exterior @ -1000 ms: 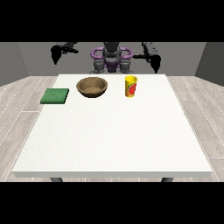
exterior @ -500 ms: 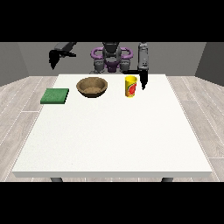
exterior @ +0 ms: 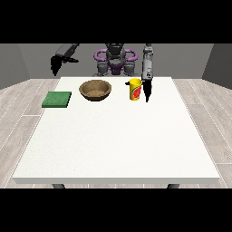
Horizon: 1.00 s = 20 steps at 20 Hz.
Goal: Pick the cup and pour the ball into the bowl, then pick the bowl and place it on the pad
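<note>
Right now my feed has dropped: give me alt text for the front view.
The hand at the view's right hangs just beside the yellow cup, not holding it. A wooden bowl sits left of the cup and a green pad further left on the white table; the hand at the view's left is raised beyond the table.

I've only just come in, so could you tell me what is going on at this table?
A humanoid robot stands behind a white table. The hand at the view's right hangs just beside a yellow cup, apparently about to pick it up, but holds nothing yet. The hand at the view's left is raised off to the side. A wooden bowl and a green pad sit untouched.
</note>
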{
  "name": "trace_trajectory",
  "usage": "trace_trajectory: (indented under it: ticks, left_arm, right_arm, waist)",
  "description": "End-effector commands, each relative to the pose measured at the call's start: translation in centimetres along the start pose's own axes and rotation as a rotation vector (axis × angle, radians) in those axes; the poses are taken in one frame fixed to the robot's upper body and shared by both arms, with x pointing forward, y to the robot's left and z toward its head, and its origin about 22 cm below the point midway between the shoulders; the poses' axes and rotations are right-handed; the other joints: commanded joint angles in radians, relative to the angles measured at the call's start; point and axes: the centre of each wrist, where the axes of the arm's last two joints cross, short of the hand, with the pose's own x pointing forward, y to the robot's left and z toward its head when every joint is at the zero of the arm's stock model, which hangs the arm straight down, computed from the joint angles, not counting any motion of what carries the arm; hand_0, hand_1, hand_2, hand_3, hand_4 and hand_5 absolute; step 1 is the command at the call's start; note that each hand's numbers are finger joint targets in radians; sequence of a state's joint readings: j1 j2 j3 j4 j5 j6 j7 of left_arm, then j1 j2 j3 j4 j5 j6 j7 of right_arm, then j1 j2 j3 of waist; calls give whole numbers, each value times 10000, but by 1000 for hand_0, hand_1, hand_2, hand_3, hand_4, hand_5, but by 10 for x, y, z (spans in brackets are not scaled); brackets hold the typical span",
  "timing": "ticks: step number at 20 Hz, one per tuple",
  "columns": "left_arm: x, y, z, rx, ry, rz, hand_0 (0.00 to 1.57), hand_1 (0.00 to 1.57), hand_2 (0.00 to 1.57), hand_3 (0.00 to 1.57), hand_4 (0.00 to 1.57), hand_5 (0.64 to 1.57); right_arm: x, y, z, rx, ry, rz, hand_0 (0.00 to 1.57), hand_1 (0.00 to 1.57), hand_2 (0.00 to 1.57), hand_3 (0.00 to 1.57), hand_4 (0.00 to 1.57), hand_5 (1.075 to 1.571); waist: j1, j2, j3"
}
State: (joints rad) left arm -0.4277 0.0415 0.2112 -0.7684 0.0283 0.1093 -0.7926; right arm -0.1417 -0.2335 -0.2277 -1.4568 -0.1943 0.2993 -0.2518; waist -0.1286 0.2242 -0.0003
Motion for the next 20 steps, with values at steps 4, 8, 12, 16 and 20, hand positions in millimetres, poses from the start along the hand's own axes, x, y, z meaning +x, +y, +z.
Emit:
trace_trajectory:
  ticks: [4, 8, 12, 16, 20]
  left_arm:
    - [-14, 14, -2, 122, -68, 115, 0, 0, 0, 0, 0, 1526]
    - [-10, -13, -9, -30, -720, -1783, 1018, 1018, 1101, 888, 1467, 776]
    - [-18, -17, 8, 417, -1105, -3188, 1317, 1317, 1571, 1571, 1455, 1245]
    - [-24, -16, 26, 539, -657, -3704, 1327, 1327, 1571, 1571, 1500, 1241]
    - [-9, 1, 5, -894, 285, -4679, 1341, 1341, 1571, 1571, 1532, 1304]
  right_arm:
    - [4, -11, -6, 150, -261, 135, 0, 0, 0, 0, 0, 1571]
    - [13, -9, -19, 335, -694, 153, 0, 0, 0, 0, 0, 1570]
    - [29, -15, -29, 477, -1082, 434, 0, 0, 0, 0, 0, 1570]
    - [27, -33, -14, 480, -373, 314, 0, 0, 0, 0, 0, 1570]
    - [-12, -58, 15, -589, 1253, 202, 0, 0, 0, 0, 0, 1570]
  waist:
    - [-101, 461, -3]
    - [-641, 660, 2]
    - [-814, 1096, -5]
    - [-1045, 357, -3]
    - [155, -1406, 17]
